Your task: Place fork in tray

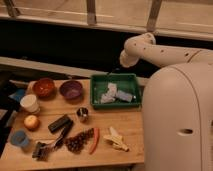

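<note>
On my wooden tabletop (131, 126) an orange bowl (44, 87) and a purple bowl (71, 90) sit far left, a white cup (30, 103) just nearer. A small metal cup (82, 114) stands in the middle; a red chili (95, 141) lies near, beside a dark cluster (77, 143). My tool (114, 71) hangs past the far edge.

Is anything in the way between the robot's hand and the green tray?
Nothing visible is. The gripper hangs right over the back rim of the tray, with only air between them. Some pale packets lie inside the tray, near its middle.
</note>
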Controlling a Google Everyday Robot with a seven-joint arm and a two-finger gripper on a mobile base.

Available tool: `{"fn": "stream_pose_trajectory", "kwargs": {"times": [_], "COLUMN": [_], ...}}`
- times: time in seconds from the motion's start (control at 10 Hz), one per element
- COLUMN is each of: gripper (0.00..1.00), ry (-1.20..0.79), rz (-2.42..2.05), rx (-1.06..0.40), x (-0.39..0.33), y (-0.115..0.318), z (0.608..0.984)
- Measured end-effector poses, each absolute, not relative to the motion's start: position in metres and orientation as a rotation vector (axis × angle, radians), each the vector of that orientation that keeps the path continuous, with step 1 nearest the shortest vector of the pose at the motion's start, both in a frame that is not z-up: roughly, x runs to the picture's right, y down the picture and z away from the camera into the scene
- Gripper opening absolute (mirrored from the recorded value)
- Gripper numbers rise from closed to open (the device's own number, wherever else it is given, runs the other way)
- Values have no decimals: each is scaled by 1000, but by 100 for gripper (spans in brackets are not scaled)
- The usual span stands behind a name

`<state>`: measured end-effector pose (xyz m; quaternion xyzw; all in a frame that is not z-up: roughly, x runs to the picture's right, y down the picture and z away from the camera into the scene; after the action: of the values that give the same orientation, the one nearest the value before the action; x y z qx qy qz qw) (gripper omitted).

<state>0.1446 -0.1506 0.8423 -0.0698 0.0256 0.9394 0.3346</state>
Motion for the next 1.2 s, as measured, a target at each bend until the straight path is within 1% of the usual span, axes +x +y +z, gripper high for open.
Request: {"fn": "stream_pose_trajectory", "kwargs": {"times": [0.4, 0.9, 1.2], "gripper": [18, 18, 18], "ry": [91, 93, 190], "rz": [2530, 2529, 2561], "rx": [-162, -158, -90], "x": [185, 186, 203], "y": [-134, -133, -124], "z": [856, 857, 875]}}
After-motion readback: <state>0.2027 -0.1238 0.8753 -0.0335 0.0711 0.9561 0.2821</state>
